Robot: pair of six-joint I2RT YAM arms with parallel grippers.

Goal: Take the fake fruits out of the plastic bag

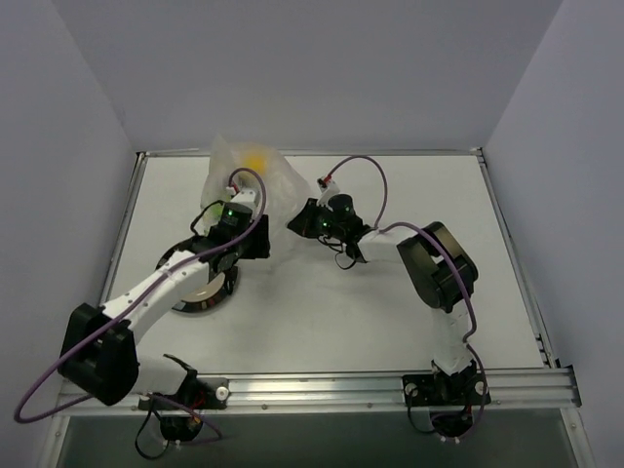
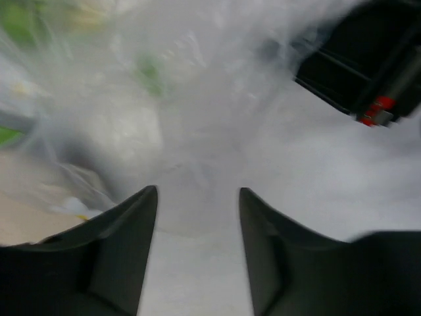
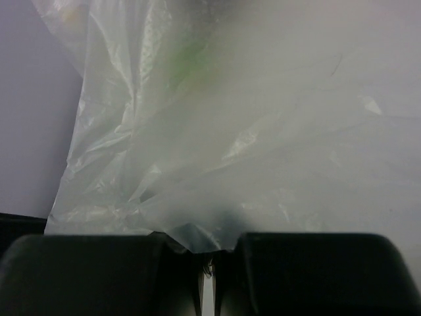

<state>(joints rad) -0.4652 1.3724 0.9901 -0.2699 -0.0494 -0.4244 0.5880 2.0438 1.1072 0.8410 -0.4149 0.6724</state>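
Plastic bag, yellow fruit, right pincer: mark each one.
plastic bag [image 1: 283, 177], top external view, its crinkled right side.
yellow fruit [image 1: 255, 158], top external view, centre, seen through the bag.
right pincer [image 3: 205, 245], right wrist view, between the fingertips.

Clear crinkly thin-film plastic bag [image 1: 244, 174] near the tabletop's far edge, see-through with whitish creases; a small glossy yellow plastic fruit [image 1: 254, 157] shows through it, plus a blurred green patch [image 3: 187, 62]. Matte white tabletop [image 1: 390, 312], purple cables [image 1: 363, 158]
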